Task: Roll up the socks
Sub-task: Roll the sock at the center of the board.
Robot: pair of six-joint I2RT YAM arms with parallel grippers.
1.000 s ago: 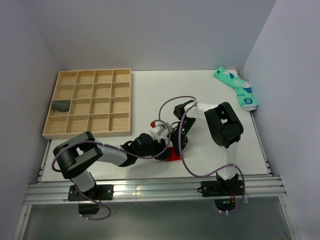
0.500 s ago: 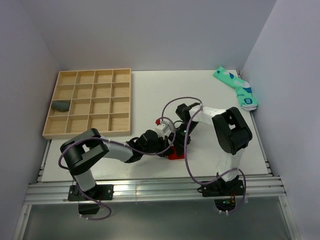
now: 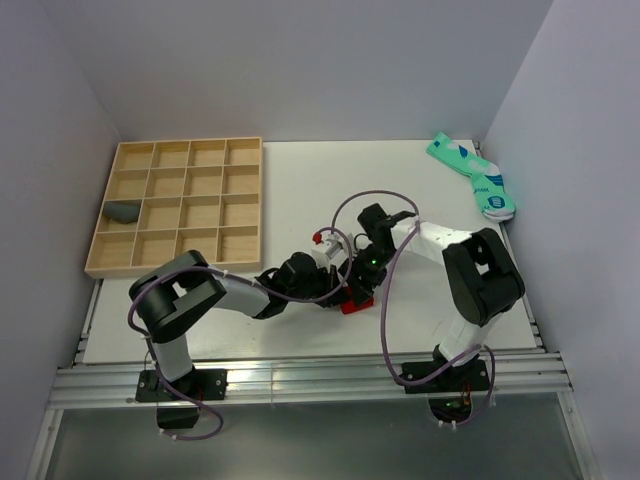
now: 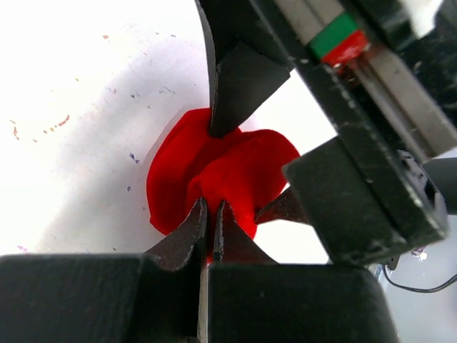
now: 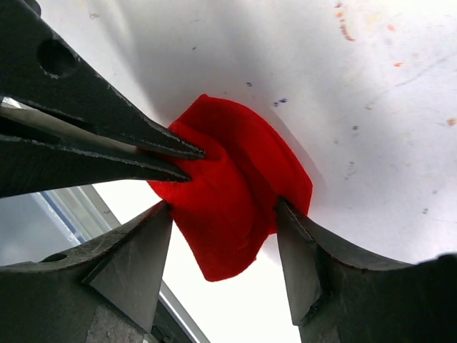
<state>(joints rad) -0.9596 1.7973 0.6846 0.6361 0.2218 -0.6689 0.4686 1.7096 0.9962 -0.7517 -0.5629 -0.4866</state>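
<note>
Sock (image 3: 350, 303) lies at the front middle of the counter (image 3: 300, 180), near the front edge. Left jaws reach it from the left, pinched on a fold of it. Right jaws come in from behind and to the right, straddling it, one finger touching each side. Tray (image 3: 203, 212) sits back left, with a second sock (image 3: 123, 211) in a compartment of its leftmost column. A spare sock lies in the far right corner, well apart.
</note>
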